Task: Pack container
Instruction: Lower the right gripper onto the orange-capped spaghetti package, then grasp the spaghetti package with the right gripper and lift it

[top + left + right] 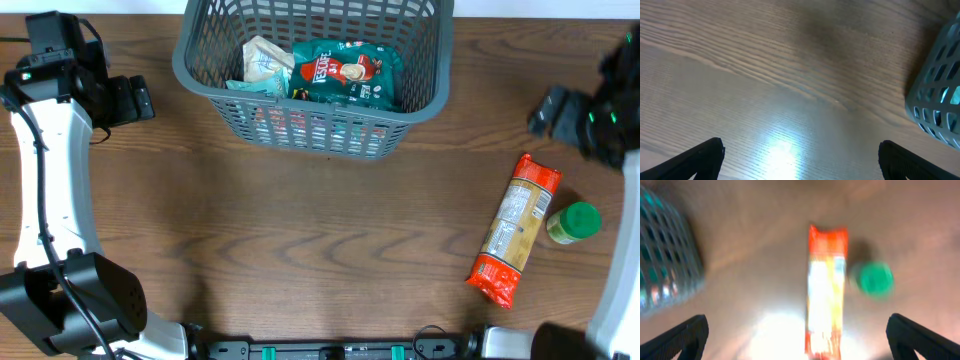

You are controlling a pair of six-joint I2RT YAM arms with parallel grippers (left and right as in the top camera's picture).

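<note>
now left end effector and right end effector hover agape.

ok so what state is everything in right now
container, upright on the table, partly filled
teal snack bag, lying inside the container
pale packet, inside the container, beside the teal snack bag
orange packet, lying flat on the table, not packed
green-lidded jar, on the table beside the orange packet, lid on
left end effector, open, empty
right end effector, open, empty, over the orange packet

Left gripper sits at the upper left of the overhead frame, jaws spread wide. Right gripper, upper right and blurred, seems equally spread.
</note>
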